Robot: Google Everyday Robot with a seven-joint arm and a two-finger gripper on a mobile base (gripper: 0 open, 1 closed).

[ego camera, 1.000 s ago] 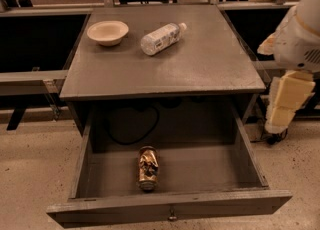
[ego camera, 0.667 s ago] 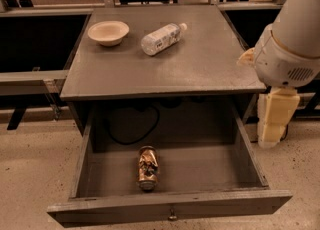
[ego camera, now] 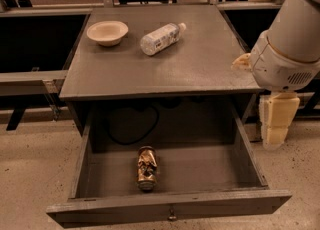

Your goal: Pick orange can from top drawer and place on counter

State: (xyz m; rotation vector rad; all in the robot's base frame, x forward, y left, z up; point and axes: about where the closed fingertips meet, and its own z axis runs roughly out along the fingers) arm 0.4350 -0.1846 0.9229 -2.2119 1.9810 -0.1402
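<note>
The orange can lies on its side on the floor of the open top drawer. It is a little left of the middle and close behind the front panel. Its long axis runs front to back. One silver end points at the front panel and its knob, and the other points toward the drawer's back, where a black cable loops.

On the surface above, a pale bowl sits at the back left. A clear plastic bottle lies on its side just beside it, with its white cap aimed back and right.

The gripper hangs off the cabinet's right side, higher than the surface, well apart from the can. Its fingers are apart.

Compared with a second ago, the arm's white housing has swung in from the right edge and now overlaps the surface's right rim. The gripper has come leftward and lower. The can, bowl and bottle have not moved.
</note>
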